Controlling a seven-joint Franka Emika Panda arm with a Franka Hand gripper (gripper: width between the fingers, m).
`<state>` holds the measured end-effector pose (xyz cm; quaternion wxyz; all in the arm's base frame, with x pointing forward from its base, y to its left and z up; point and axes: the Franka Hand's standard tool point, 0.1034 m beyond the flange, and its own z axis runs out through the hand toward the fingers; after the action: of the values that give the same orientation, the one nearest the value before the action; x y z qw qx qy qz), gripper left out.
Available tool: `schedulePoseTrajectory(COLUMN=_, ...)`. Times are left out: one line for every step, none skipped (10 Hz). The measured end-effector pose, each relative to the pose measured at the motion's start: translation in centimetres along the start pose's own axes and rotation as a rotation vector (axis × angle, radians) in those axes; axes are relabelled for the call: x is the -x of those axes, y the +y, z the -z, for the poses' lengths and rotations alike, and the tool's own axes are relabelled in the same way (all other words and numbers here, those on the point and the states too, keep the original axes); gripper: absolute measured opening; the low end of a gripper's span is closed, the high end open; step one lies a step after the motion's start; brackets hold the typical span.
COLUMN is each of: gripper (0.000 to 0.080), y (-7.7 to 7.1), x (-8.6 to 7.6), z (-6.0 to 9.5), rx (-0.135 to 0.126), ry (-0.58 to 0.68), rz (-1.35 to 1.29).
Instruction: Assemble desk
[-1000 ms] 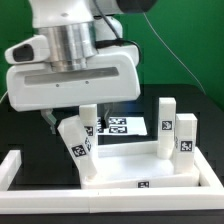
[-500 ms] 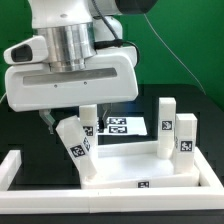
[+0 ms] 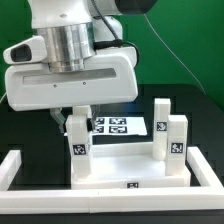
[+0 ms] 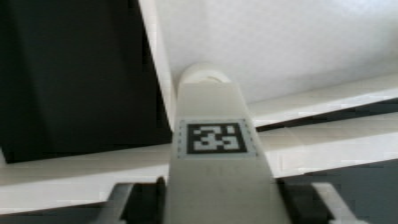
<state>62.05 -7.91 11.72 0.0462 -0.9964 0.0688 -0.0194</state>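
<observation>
Desk top (image 3: 130, 172) sits on table, near front border bar (image 3: 60, 213). My gripper (image 4: 217, 196) clamped on upright tagged leg (image 3: 79, 140) at its corner on exterior view's left. Two legs (image 3: 168, 135) stand opposite. Marker board (image 3: 115, 127) behind.

No readable text; only black-and-white square tags on the legs (image 3: 78, 142), desk top and marker board (image 3: 115, 127).

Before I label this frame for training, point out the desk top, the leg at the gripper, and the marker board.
desk top (image 3: 130, 172), exterior view, on its front wall.
leg at the gripper (image 4: 217, 120), wrist view, on its face just above the tag.
marker board (image 3: 118, 126), exterior view, on its tagged surface behind the desk top.
</observation>
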Motion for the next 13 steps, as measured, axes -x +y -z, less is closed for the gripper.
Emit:
schedulePoseTrajectory(gripper=0.0289, y=0.0, x=0.0, z=0.0, rx=0.000, ry=0.000, rz=-0.078)
schedulePoseTrajectory(gripper=0.0289, y=0.0, x=0.0, z=0.0, rx=0.000, ry=0.000, rz=-0.130)
schedulePoseTrajectory(gripper=0.0289, y=0.0, x=0.0, z=0.0, rx=0.000, ry=0.000, rz=-0.218)
schedulePoseTrajectory(gripper=0.0289, y=-0.1, x=0.0, z=-0.1, rx=0.001, ry=0.001, rz=-0.318)
schedulePoseTrajectory(gripper=0.0289, y=-0.4, x=0.0, z=-0.1, rx=0.001, ry=0.001, rz=-0.450)
schedulePoseTrajectory(gripper=0.0290, y=-0.7, x=0.0, z=-0.1, rx=0.001, ry=0.000, rz=-0.572)
schedulePoseTrajectory(gripper=0.0290, y=-1.0, x=0.0, z=-0.2, rx=-0.004, ry=-0.001, rz=-0.684)
schedulePoseTrajectory(gripper=0.0290, y=-1.6, x=-0.2, z=-0.3, rx=-0.041, ry=0.008, rz=-0.877)
schedulePoseTrajectory(gripper=0.0290, y=-2.4, x=-0.6, z=-0.5, rx=-0.098, ry=0.037, rz=-1.054)
schedulePoseTrajectory(gripper=0.0290, y=-2.3, x=-0.3, z=-0.5, rx=-0.117, ry=0.056, rz=-1.188)
schedulePoseTrajectory(gripper=0.0290, y=-2.4, x=-0.3, z=-0.5, rx=-0.119, ry=0.060, rz=-1.267)
schedulePoseTrajectory(gripper=0.0290, y=-2.5, x=-0.3, z=-0.5, rx=-0.118, ry=0.058, rz=-1.299)
schedulePoseTrajectory(gripper=0.0290, y=-2.4, x=-0.3, z=-0.5, rx=-0.119, ry=0.057, rz=-1.320)
